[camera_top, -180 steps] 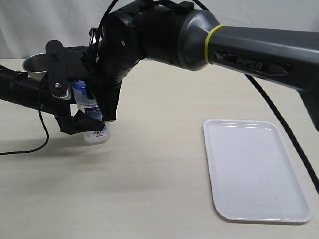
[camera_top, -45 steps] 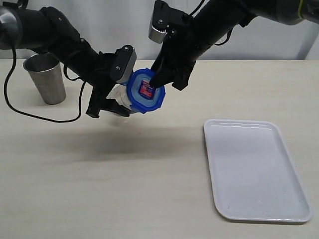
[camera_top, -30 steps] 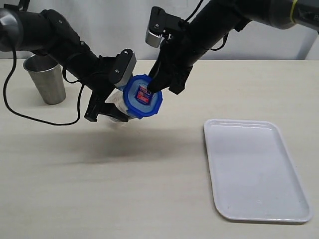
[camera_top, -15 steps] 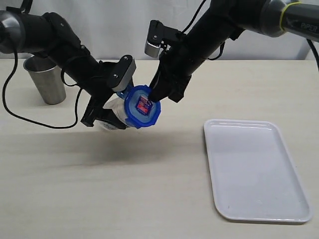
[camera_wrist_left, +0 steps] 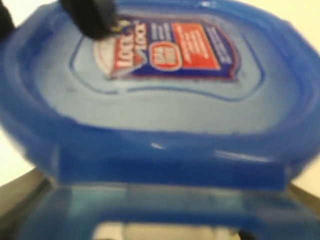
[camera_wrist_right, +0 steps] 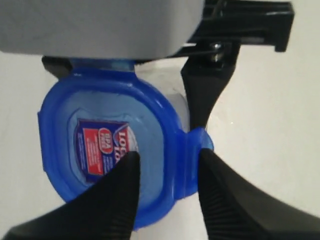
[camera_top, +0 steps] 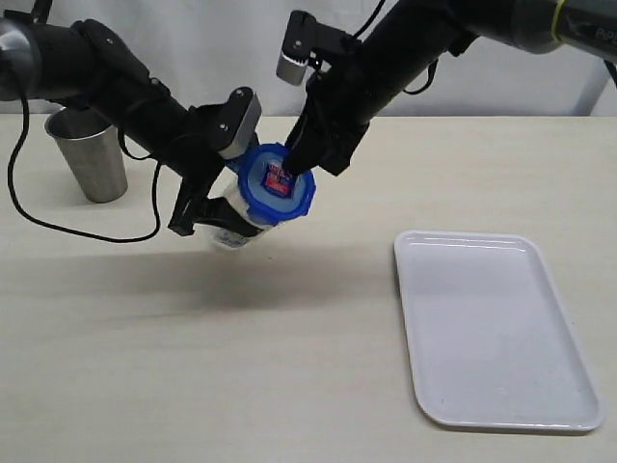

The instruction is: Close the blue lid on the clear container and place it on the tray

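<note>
The blue lid (camera_top: 277, 183) is sitting on the mouth of the clear container (camera_top: 234, 222). It's translucent bright blue, rounded-square, w/ a red-and-blue sticker (camera_wrist_left: 170, 47) in its centre. In the right wrist view one tab (camera_wrist_right: 200, 142) is sticking out past the lid's (camera_wrist_right: 150, 125) rim. The container is hanging tilted in the air above the desk (camera_top: 193, 367), lid end pointing to approx. 2 o'clock in the exterior view, base to approx. 8 o'clock, and casting a soft shadow below.

The left tool (camera_top: 220, 174) is clamping the container's body just behind the lid. The right tool (camera_top: 301, 162) is coming in from approx. 1 o'clock w/ jaws apart, straddling the lid's edge: one fingertip (camera_wrist_right: 125, 180) is over the lid face beside the sticker, the other is outside, touching the sticking-out tab.

A grey steel cup (camera_top: 89, 154) is standing upright at approx. 9 o'clock of the container, well apart, partly behind the left arm. The tray (camera_top: 492, 328), white and flat, is lying at approx. 4 o'clock, well apart. Both arms are crowding the space around the lid.
</note>
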### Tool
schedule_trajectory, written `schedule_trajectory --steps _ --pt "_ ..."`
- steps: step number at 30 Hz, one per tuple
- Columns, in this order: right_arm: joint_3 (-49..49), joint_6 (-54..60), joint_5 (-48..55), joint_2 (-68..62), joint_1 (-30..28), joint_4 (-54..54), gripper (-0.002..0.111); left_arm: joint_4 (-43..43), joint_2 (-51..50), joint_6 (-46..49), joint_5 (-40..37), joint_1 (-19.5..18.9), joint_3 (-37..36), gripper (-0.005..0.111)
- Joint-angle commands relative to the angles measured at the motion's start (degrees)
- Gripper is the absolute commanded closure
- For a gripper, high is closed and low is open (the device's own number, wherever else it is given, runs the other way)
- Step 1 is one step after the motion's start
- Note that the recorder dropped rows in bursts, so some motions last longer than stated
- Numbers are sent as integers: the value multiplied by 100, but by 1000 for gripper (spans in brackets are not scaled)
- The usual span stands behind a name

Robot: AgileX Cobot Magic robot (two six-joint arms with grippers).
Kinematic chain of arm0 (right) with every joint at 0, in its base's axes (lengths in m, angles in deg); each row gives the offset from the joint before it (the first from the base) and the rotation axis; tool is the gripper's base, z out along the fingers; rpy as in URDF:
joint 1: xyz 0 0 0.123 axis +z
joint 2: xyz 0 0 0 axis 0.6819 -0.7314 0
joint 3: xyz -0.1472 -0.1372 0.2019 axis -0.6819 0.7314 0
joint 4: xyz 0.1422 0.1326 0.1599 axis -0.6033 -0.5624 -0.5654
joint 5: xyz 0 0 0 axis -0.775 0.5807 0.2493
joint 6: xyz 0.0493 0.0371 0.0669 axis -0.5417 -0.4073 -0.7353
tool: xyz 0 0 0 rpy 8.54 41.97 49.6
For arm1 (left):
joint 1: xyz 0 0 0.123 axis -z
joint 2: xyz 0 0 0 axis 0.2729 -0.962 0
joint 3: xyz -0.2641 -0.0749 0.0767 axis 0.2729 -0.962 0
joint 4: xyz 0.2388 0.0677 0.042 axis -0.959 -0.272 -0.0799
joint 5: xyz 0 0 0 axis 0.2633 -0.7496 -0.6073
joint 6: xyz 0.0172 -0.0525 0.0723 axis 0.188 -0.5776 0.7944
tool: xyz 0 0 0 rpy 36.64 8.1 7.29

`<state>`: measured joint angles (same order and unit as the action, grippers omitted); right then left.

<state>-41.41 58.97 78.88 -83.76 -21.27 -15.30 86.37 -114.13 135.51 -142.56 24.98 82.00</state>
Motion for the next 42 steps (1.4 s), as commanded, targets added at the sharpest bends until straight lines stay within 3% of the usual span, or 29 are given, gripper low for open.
schedule_trajectory --steps 1,9,15,19,23,42 --pt "-181 -369 -3 108 40 -94 60 1636 230 137 -272 -152 139 107" --pt "-377 -855 -271 407 12 203 58 2793 -332 137 -739 -649 129 107" --pt "-377 -855 -555 623 12 103 62 3264 -818 137 -809 -711 129 107" --pt "-341 -847 -580 531 35 -237 79 3412 -1010 137 -966 -711 129 107" --pt "-341 -875 -697 234 44 -200 104 3428 -1096 137 -968 -711 129 107" --pt "-341 -1209 -785 -368 44 57 104 3287 -1240 137 -612 -711 129 106"
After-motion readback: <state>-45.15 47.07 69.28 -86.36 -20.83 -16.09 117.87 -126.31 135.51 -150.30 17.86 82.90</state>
